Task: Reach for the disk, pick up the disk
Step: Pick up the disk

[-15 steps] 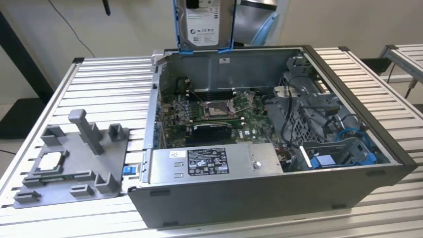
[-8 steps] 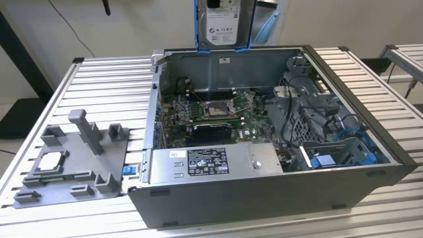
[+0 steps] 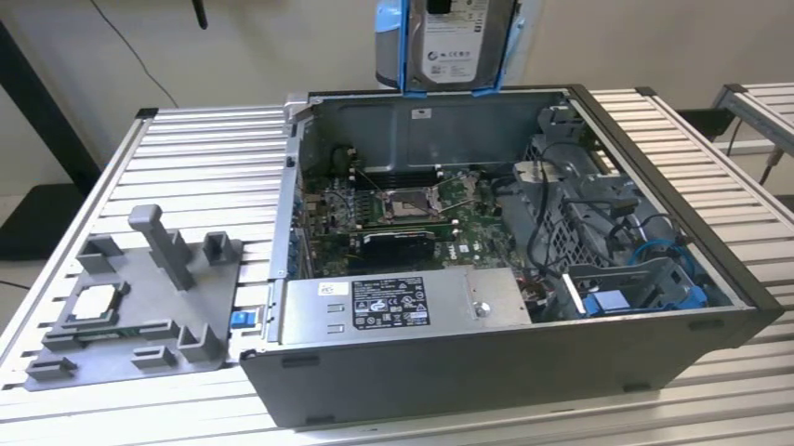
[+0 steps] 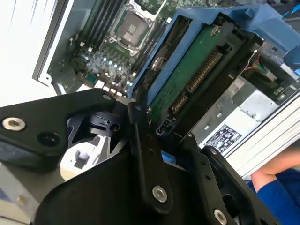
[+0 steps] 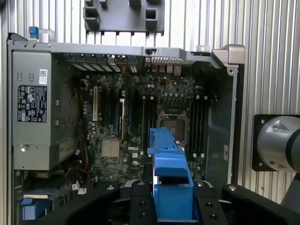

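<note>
- Pincer first: the black metal gripper (image 5: 171, 206) is clamped on the disk, its dark fingers (image 4: 145, 154) pressing either side of the bright blue bracket in both wrist views.
- Held thing: the flat silver hard drive with a white printed label and blue plastic frame, the disk (image 3: 453, 46), hangs upright at the top centre of the exterior view, clear above the rear wall of the case and touching nothing below it (its green circuit-board underside (image 4: 187, 79) faces the second wrist camera).
- Beneath it lies the open dark grey metal computer case (image 3: 496, 372), on its side on the ribbed aluminium table (image 3: 162, 158).
- Inside the case, the green motherboard with its square silver processor socket (image 3: 410, 198) sits mid-frame in the exterior view; the grey metal power supply box with a black-and-white sticker (image 3: 390, 307) lies along the case's lower edge in that view.
- At the exterior view's left, well apart from the case, a grey plastic fixture tray (image 3: 143, 297) rests on the table, with a small square silver chip (image 3: 97, 302) seated in it.
- A blue sleeve (image 4: 276, 192) shows at the lower right of the second wrist view.
</note>
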Robot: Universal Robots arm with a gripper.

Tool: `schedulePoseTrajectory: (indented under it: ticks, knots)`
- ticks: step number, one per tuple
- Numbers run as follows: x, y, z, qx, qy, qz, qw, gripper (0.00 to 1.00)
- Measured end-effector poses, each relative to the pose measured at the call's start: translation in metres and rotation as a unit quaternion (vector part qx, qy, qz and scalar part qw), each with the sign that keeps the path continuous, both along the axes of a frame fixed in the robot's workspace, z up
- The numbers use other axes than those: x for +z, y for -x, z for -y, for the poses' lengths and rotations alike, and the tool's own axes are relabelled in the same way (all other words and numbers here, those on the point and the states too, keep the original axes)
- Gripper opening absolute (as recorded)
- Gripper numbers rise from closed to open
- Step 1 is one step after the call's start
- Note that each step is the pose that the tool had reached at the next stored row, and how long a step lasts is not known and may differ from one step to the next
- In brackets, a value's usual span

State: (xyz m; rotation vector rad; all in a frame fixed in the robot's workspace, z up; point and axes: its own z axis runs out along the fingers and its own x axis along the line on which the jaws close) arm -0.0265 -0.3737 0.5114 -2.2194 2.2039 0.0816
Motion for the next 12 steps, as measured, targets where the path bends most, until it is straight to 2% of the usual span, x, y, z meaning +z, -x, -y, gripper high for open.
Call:
schedulePoseTrajectory:
  ticks: [12]
  knots:
    - [0.0000, -0.054, 0.0000, 0.000, 0.0000, -0.0036, 1.0000, 0.00]
